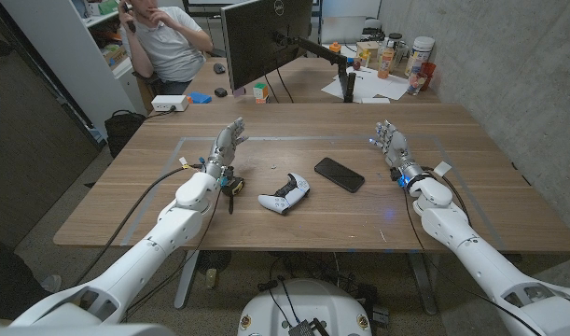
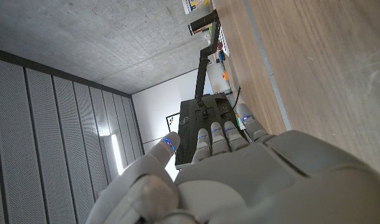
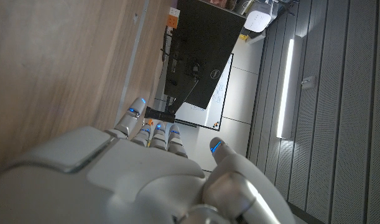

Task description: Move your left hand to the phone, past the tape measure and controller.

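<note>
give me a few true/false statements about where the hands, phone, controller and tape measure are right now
1. The left hand is holding the phone. False: it holds nothing, fingers apart, well away from the phone.
2. The white controller lies between the left arm and the phone. True.
3. The tape measure sits beside the left wrist. True.
4. The right hand grips the controller. False: it is open and apart from it, on the far side of the phone.
5. The phone lies flat on the wooden table. True.
</note>
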You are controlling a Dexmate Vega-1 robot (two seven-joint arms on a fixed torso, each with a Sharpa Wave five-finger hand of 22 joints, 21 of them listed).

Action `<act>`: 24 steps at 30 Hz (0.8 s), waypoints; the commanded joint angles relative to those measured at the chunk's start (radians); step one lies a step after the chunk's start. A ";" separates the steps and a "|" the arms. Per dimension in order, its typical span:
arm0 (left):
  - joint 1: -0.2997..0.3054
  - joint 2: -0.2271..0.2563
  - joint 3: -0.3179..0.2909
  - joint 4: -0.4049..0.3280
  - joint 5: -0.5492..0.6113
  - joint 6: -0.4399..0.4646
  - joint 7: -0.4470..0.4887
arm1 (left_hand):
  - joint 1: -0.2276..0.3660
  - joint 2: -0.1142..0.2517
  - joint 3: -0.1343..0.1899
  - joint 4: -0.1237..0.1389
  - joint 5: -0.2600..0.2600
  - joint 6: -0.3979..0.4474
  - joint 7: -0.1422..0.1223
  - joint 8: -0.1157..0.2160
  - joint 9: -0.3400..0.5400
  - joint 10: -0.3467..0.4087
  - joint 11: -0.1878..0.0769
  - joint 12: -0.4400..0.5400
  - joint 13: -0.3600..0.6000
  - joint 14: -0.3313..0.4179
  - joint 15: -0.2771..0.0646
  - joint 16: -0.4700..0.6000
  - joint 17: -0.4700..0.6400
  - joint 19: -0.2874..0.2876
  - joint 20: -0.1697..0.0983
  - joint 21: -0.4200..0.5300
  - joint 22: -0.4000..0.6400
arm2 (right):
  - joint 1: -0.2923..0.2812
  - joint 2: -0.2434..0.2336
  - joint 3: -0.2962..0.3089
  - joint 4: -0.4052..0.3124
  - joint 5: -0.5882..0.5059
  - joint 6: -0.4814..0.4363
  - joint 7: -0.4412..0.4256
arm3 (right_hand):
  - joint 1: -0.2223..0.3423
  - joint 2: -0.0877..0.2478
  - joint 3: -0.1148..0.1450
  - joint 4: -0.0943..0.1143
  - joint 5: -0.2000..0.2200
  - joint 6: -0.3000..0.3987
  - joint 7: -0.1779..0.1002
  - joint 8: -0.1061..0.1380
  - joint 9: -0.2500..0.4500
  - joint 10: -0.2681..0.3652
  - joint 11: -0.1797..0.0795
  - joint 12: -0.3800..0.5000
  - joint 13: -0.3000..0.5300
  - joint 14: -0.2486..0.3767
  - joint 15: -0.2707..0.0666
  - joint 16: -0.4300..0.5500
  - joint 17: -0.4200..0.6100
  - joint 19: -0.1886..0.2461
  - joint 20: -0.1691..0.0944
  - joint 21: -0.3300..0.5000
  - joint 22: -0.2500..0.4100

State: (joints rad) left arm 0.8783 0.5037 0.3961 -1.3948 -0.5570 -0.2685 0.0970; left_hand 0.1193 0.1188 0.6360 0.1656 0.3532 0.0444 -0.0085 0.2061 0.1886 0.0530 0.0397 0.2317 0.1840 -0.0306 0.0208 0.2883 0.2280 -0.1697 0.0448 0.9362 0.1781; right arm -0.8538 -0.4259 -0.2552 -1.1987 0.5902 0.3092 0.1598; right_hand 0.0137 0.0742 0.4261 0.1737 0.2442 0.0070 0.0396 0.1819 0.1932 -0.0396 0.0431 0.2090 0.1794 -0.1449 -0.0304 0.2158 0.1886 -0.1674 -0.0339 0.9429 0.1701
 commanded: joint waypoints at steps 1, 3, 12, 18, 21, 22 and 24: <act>0.001 0.014 0.020 -0.104 0.150 0.033 0.150 | 0.008 0.066 0.006 0.002 -0.002 0.055 -0.025 0.019 0.005 0.035 -0.002 0.010 0.005 0.026 0.009 0.013 0.006 0.012 0.046 0.012 0.003 | 0.002 0.035 0.039 0.018 -0.035 -0.008 0.034 | 0.005 0.117 0.007 0.000 0.004 0.002 0.005 0.006 0.002 0.005 0.008 0.007 0.003 -0.006 0.002 0.004 0.002 -0.067 -0.055 -0.002 0.003; -0.003 0.020 0.026 -0.126 0.185 0.051 0.176 | 0.005 0.062 0.006 0.001 -0.004 0.077 -0.033 0.022 0.006 0.052 -0.002 0.011 0.005 0.035 0.023 0.017 0.008 0.013 0.103 0.009 0.003 | 0.001 0.040 0.045 0.021 -0.035 -0.006 0.039 | 0.005 0.117 0.007 0.000 0.004 0.003 0.005 0.006 0.002 0.005 0.008 0.007 0.003 -0.006 0.002 0.003 0.002 -0.067 -0.055 -0.002 0.003; -0.040 0.029 0.057 -0.194 0.288 0.172 0.239 | 0.012 0.037 -0.004 -0.026 -0.012 0.109 -0.047 0.025 0.007 0.079 -0.007 0.015 0.006 0.052 0.053 0.020 0.004 0.007 0.162 0.000 0.004 | -0.001 0.054 0.059 0.028 -0.043 -0.009 0.053 | 0.004 0.116 0.006 0.000 0.004 0.007 0.005 0.007 0.002 0.009 0.009 0.008 0.003 -0.005 0.002 0.003 0.002 -0.066 -0.054 -0.004 0.003; -0.080 0.041 0.094 -0.243 0.361 0.286 0.255 | 0.016 0.029 -0.009 -0.036 -0.016 0.118 -0.051 0.027 0.007 0.079 -0.004 0.013 0.006 0.054 0.056 0.020 0.001 0.009 0.163 -0.002 0.004 | 0.003 0.062 0.063 0.038 -0.049 -0.003 0.064 | 0.004 0.116 0.006 0.000 0.004 0.009 0.005 0.008 0.002 0.010 0.010 0.008 0.003 -0.005 0.002 0.003 0.002 -0.066 -0.054 -0.006 0.003; -0.104 0.048 0.122 -0.268 0.410 0.341 0.258 | 0.022 0.025 -0.010 -0.047 -0.018 0.128 -0.052 0.029 0.008 0.077 -0.002 0.011 0.007 0.054 0.061 0.018 -0.002 0.012 0.163 -0.003 0.004 | 0.009 0.067 0.063 0.050 -0.051 0.001 0.072 | 0.004 0.116 0.006 0.000 0.004 0.010 0.005 0.008 0.002 0.011 0.011 0.009 0.003 -0.005 0.002 0.003 0.002 -0.065 -0.053 -0.007 0.003; -0.113 0.052 0.133 -0.274 0.430 0.355 0.256 | 0.024 0.024 -0.010 -0.049 -0.018 0.133 -0.051 0.030 0.008 0.077 -0.002 0.010 0.007 0.054 0.061 0.018 -0.002 0.012 0.163 -0.003 0.004 | 0.010 0.070 0.065 0.052 -0.050 0.001 0.073 | 0.004 0.116 0.006 0.000 0.004 0.010 0.006 0.008 0.002 0.012 0.011 0.009 0.003 -0.005 0.002 0.003 0.002 -0.065 -0.053 -0.007 0.003; -0.129 0.057 0.157 -0.289 0.471 0.384 0.255 | 0.027 0.024 -0.011 -0.054 -0.019 0.141 -0.051 0.033 0.008 0.078 -0.001 0.010 0.007 0.054 0.065 0.017 -0.004 0.012 0.164 -0.004 0.004 | 0.013 0.073 0.065 0.058 -0.052 0.004 0.076 | 0.004 0.116 0.006 0.000 0.004 0.010 0.006 0.008 0.002 0.011 0.012 0.009 0.002 -0.004 0.003 0.003 0.002 -0.065 -0.053 -0.007 0.003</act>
State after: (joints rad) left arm 0.8172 0.5384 0.4737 -1.6018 -0.2452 -0.0453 0.3208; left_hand 0.1299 0.1239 0.6234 0.1224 0.3387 0.1684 -0.0572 0.2301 0.1932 0.1263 0.0340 0.2418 0.1887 0.0242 0.0753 0.3001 0.2229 -0.1611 0.2024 0.9389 0.1793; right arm -0.8508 -0.3713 -0.1991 -1.1635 0.5463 0.3023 0.2161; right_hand 0.0137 0.0742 0.4259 0.1735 0.2440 0.0125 0.0449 0.1819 0.1931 -0.0320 0.0505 0.2090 0.1791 -0.1448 -0.0303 0.2157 0.1884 -0.1673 -0.0339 0.9388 0.1699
